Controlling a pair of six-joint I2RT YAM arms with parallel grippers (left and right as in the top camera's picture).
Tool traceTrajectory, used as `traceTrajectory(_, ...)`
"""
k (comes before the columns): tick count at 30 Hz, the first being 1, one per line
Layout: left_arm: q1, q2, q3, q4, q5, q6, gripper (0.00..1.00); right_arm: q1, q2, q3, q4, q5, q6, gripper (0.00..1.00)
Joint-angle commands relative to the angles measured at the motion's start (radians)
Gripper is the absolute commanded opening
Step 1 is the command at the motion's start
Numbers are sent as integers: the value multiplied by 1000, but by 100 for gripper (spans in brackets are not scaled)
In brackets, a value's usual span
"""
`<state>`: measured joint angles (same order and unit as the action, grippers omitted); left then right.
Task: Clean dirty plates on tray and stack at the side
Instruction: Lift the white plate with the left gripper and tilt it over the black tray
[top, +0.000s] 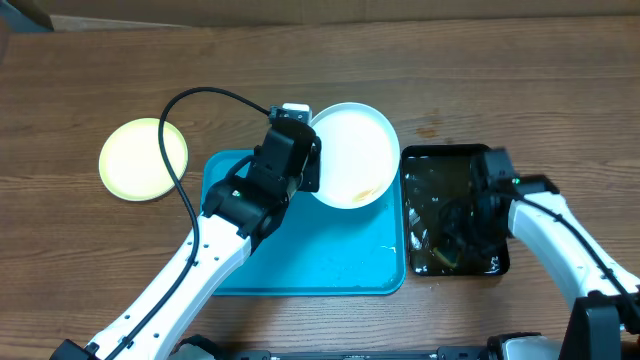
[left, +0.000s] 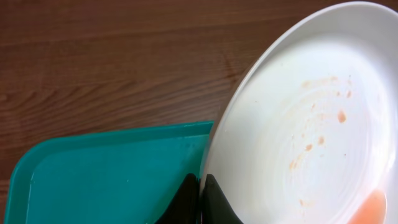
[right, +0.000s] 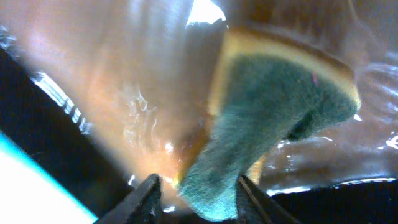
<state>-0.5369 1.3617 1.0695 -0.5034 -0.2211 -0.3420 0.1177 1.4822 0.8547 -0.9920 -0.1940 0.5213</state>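
My left gripper (top: 314, 170) is shut on the near rim of a white plate (top: 355, 150) with brown-orange smears and holds it tilted over the far right corner of the turquoise tray (top: 300, 270). The left wrist view shows the closed fingers (left: 200, 186) on the plate's edge (left: 311, 124) above the tray (left: 93, 180). A pale yellow plate (top: 143, 159) lies on the table to the left of the tray. No second white plate is in view. My right gripper (right: 199, 193) is open, its fingers either side of a green-and-yellow sponge (right: 273, 118).
A glossy black tray (top: 440, 152) holding wet liquid stands right of the turquoise tray, and my right gripper (top: 455, 235) reaches down into it. The left arm's black cable loops over the table behind the tray. Bare wooden table lies at the back.
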Motion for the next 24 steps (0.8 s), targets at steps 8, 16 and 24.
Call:
traceTrajectory(8,-109,24,28,121,4,-10,4,-105,-5,271,-82,27,-32,97)
traceTrajectory(16,-140,141,28,244,2,25,4,-362,-2,331,-21,54,-32,100)
traceTrajectory(24,-193,244,28,492,-59,207,4,-554,-1,331,3,103,-32,100)
